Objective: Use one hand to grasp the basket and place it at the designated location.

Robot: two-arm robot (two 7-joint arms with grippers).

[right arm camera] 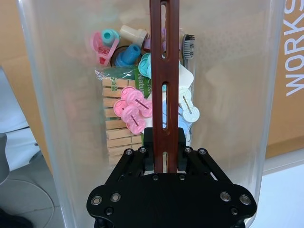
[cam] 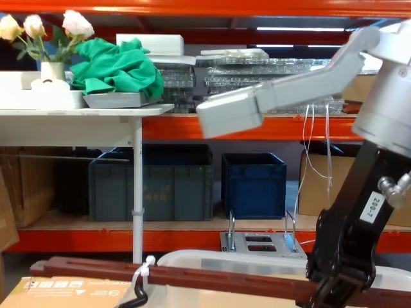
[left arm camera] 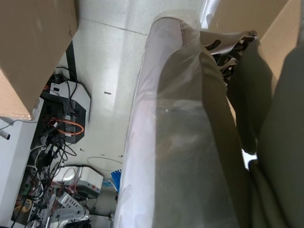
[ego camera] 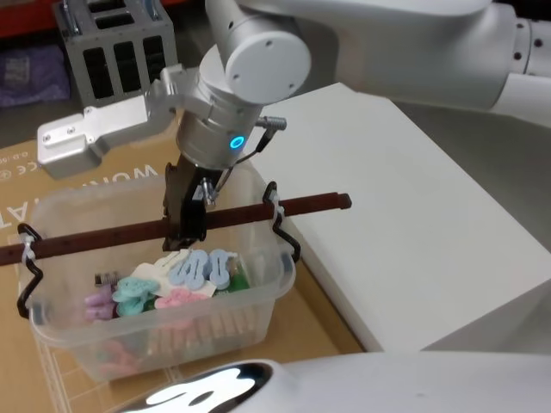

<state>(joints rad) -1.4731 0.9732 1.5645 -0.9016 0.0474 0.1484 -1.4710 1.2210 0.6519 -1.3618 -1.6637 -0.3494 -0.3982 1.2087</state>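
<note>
The basket [ego camera: 258, 297] is a translucent milky tub holding wooden pegs and pastel plastic clips. Its reddish-brown handle [ego camera: 103, 238] stands raised across the top. My right gripper [ego camera: 185, 231], black on a silver arm, reaches down from above and is shut on the handle near its middle. The right wrist view looks down the slotted handle [right arm camera: 164, 57] with the gripper [right arm camera: 164, 149] clamped around it, above the tub's wall [right arm camera: 61, 95]. In the chest view the gripper [cam: 334, 285] grips the handle [cam: 192, 277] above the basket's rim [cam: 212, 259]. Whether the tub rests on the cardboard I cannot tell.
A large white block [ego camera: 405, 224] lies directly right of the basket. Printed brown cardboard [ego camera: 52, 172] lies under and behind it. A grey metal rack [ego camera: 120, 52] stands at the back. Dark blue crates [cam: 253, 183] sit on orange shelving beyond.
</note>
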